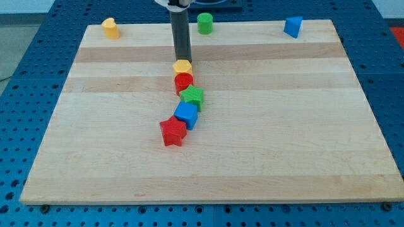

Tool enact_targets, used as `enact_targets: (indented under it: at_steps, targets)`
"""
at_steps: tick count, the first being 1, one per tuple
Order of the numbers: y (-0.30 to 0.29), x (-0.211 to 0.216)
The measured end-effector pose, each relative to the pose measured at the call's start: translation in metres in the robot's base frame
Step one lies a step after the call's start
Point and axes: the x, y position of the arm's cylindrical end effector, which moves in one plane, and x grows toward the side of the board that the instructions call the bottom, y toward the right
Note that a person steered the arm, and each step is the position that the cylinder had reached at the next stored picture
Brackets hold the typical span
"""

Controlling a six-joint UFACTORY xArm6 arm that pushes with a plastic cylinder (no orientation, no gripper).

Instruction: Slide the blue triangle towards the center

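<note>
The blue triangle (292, 26) sits near the board's top right corner. My tip (182, 58) is at the view's upper middle, far to the left of the blue triangle, just above a yellow hexagon block (182, 66). Below the hexagon, a chain of blocks runs down: a red round block (184, 81), a green star (192, 96), a blue cube (186, 115) and a red star (173, 132).
A yellow block (110, 28) stands near the top left corner and a green cylinder (204, 23) at the top edge, right of the rod. The wooden board (284, 139) lies on a blue perforated table.
</note>
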Motion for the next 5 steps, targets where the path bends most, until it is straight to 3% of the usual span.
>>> enact_targets:
  at_steps: [1, 2, 5]
  targets:
    - [0.0, -0.01]
    - [0.005, -0.063]
    - [0.173, -0.114]
